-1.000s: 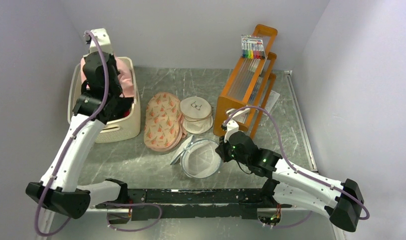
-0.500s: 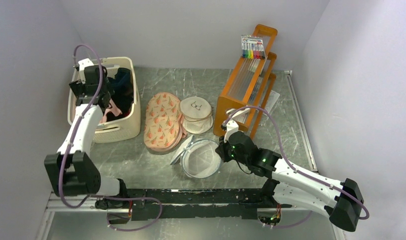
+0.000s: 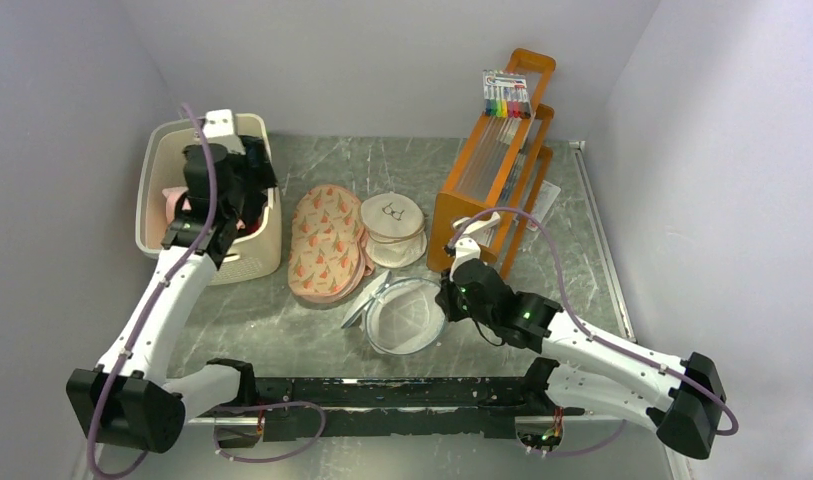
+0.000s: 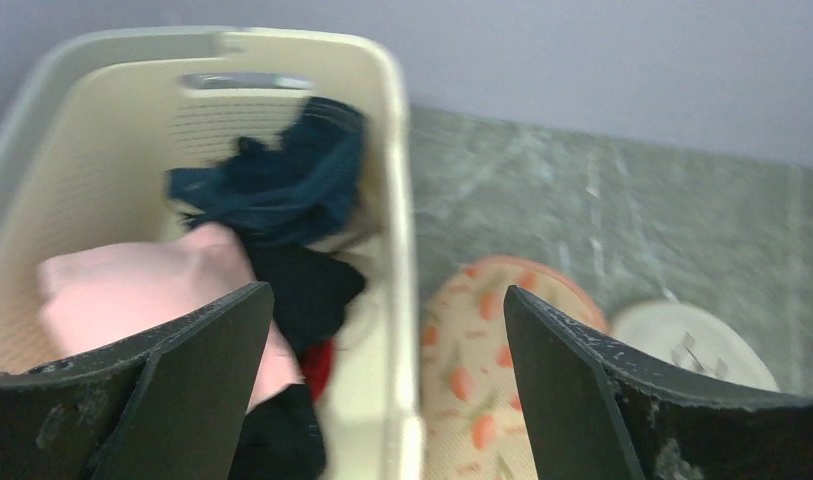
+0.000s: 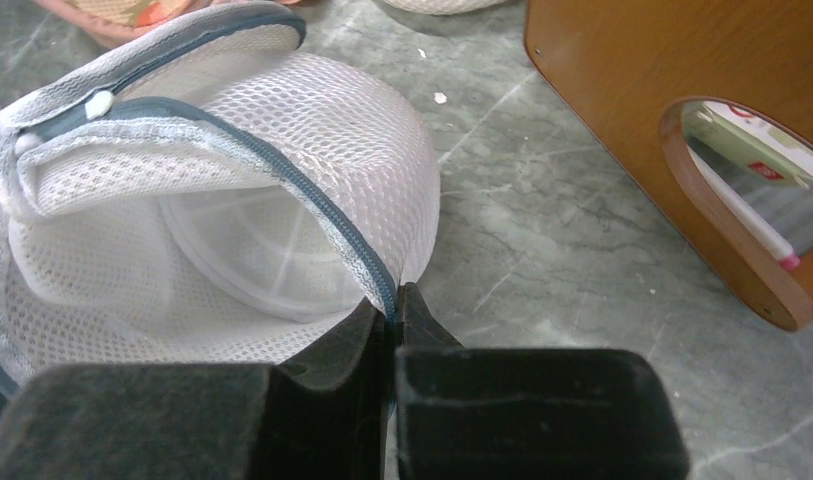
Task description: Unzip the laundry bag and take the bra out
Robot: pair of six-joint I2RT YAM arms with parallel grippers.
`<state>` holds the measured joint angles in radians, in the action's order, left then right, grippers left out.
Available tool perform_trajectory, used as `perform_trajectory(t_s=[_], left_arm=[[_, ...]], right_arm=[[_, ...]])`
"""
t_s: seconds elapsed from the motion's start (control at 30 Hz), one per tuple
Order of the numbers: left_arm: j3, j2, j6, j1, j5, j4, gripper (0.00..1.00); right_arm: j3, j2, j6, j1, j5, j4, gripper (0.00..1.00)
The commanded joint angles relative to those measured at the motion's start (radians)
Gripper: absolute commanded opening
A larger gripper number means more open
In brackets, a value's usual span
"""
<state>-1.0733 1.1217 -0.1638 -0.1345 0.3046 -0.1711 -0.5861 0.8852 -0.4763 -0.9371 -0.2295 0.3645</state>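
The white mesh laundry bag [image 3: 402, 318] lies on the table in front, its grey zipper rim [image 5: 282, 175] parted and a flap folded back. Only a white inner disc shows inside it. My right gripper [image 3: 449, 298] is shut on the zipper rim at the bag's right edge [image 5: 394, 310]. My left gripper [image 3: 250, 195] hangs open over the right wall of the cream basket [image 3: 152, 190], with nothing between its fingers [image 4: 387, 300]. A pink padded garment [image 4: 132, 290], apparently the bra, lies in the basket among dark clothes.
A peach patterned bag [image 3: 324, 240] and a beige round bag with a glasses print [image 3: 392, 220] lie between basket and laundry bag. An orange wooden rack [image 3: 492, 170] with a marker pack [image 3: 506, 95] stands close behind my right gripper. Walls enclose the left, back and right.
My left gripper has opened and let the pink garment fall into the basket, then swung toward the basket's right wall. The right gripper keeps its hold on the zipper rim.
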Motion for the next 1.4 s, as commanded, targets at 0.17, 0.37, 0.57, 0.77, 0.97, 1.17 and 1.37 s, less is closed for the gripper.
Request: perform_trajectory(t_s=[0.17, 0.37, 0.57, 0.77, 0.97, 1.17, 1.37], left_arm=[[0.025, -0.03, 0.028, -0.246, -0.275, 0.029, 1.0], [0.318, -0.195, -0.265, -0.247, -0.561, 0.102, 0.99], [0.519, -0.323, -0.434, -0.249, -0.685, 0.018, 0.9], [0.683, -0.46, -0.611, -0.316, -0.708, 0.027, 0.89], [0.701, -0.419, -0.717, -0.476, -0.405, -0.105, 0.79], [0.674, -0.256, -0.841, -0.615, -0.262, -0.109, 0.75], [0.743, -0.23, -1.009, -0.641, -0.249, -0.052, 0.58]], right_arm=[[-0.067, 0.004, -0.147, -0.003, -0.076, 0.154, 0.0], [-0.088, -0.063, -0.151, -0.002, -0.087, 0.174, 0.02], [-0.055, -0.064, -0.107, -0.002, -0.063, 0.126, 0.08], [-0.062, -0.015, -0.1, -0.002, -0.072, 0.114, 0.14], [-0.054, -0.02, -0.102, -0.001, -0.063, 0.103, 0.22], [-0.055, -0.037, -0.104, -0.002, -0.076, 0.116, 0.27], [-0.043, -0.053, -0.108, -0.002, -0.069, 0.114, 0.29]])
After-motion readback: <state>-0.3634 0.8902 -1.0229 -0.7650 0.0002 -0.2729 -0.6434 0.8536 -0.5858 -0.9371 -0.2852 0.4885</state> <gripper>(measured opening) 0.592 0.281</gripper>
